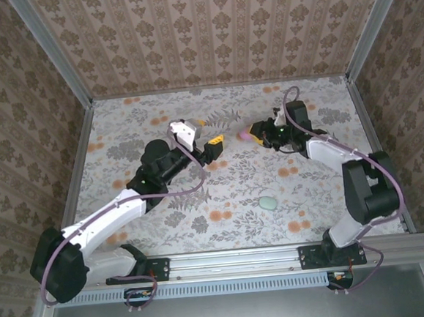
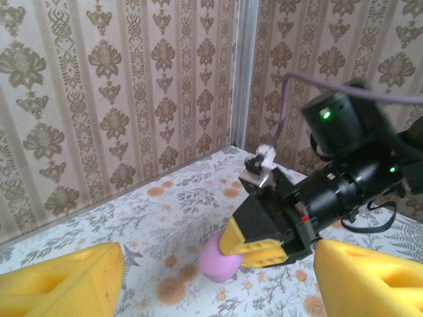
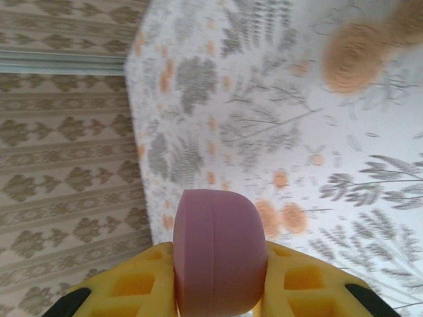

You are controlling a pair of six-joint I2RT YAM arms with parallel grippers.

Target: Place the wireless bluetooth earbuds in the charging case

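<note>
**Case clamped by right arm, left jaws open beside it**

Top: right gripper (image 1: 253,135) is shut on the pink charging case (image 1: 245,135), far-centre over the table (image 1: 142,112). Left gripper (image 1: 210,133) is just left of it, spread & empty. A pale green case (image 1: 267,201) lies nearer, well apart. Earbuds too small to make out.

Left wrist: own fingers (image 2: 63,281) wide apart, nothing btwn. Pink case straight ahead, not touching.

Right wrist: pads (image 3: 132,290) squeeze the case from both sides. Seam looks closed.

Step, prob: presenting the case. Next likely needs the lid opened w/o knocking it loose. Nothing blocks the gap.
</note>
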